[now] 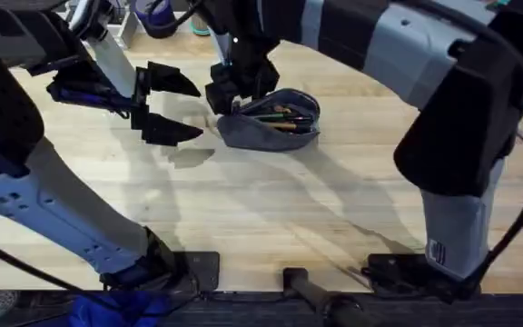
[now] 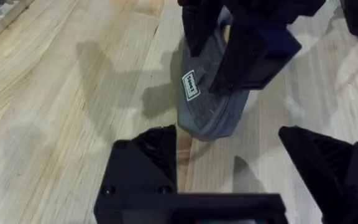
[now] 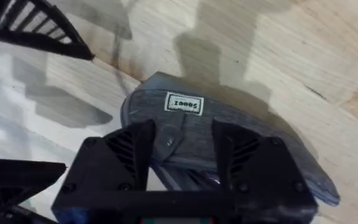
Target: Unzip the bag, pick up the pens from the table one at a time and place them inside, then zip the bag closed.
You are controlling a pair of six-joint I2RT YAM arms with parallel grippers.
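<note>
Nearest the overhead lens, the right arm's grey forearm (image 1: 443, 64) arches large and blurred across the upper right. On the left, the left gripper (image 1: 182, 109) hangs with fingers spread wide and nothing between them, just beside the bag (image 1: 271, 123), which lies on the table (image 1: 261, 209) near its far middle, its zipper open and pens (image 1: 284, 114) showing inside. The right gripper (image 1: 234, 91) sits at the bag's left end, its fingers (image 3: 132, 149) straddling the zipper end (image 3: 168, 142) there; I cannot tell whether they pinch it.
</note>
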